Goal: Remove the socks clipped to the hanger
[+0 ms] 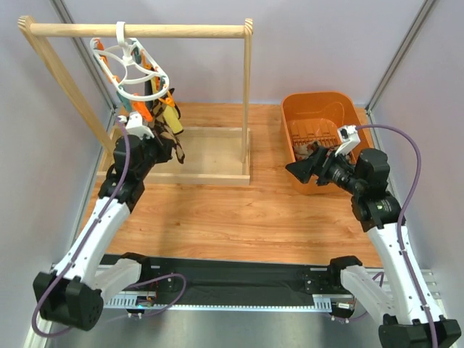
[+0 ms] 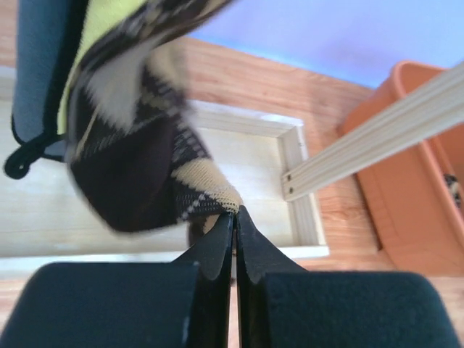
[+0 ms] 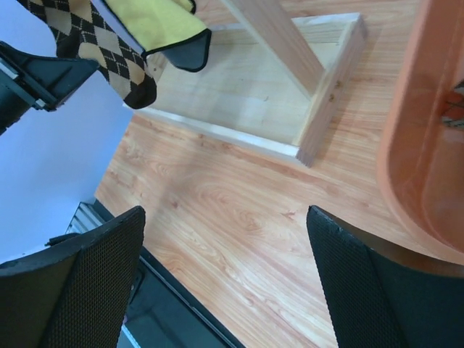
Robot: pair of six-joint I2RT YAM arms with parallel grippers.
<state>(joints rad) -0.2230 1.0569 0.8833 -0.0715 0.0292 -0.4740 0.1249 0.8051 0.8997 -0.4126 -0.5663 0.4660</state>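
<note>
Where the white ring hanger [image 1: 138, 69] hooks over the top bar of the wooden rail frame [image 1: 190, 30] at the far L of the tabletop [image 1: 239, 217], the socks [image 1: 158, 109] hang bunched beneath it from orange and teal clips; how many there are can't be told from the top view. The left tool [image 2: 233, 217] is raised right under that bunch, approx. level with the lowest fabric; its two black fingers are pressed together with no gap. In the L wrist view the tan-and-dark lower edge of an argyle sock [image 2: 138, 167] comes down to the very tips and looks nipped between them; the rest of that sock spreads up and to the L, above the tool. A grey-and-yellow sock [image 2: 51, 80] hangs just beside it, further L; both are off the frame's pale wooden base tray [image 2: 254, 174], which lies below.

The right tool [image 3: 225, 217] is well apart from hanger and socks, on the R side of the tabletop, next to the near-L wall of the orange basket [image 1: 349, 109]; its fingers stand wide apart w/ nothing between them, only bare wood grain showing in the gap. It points L toward the frame; in the R wrist view the argyle and yellow socks show small at upper L, far from its tips. Basket contents too small to tell.
</note>
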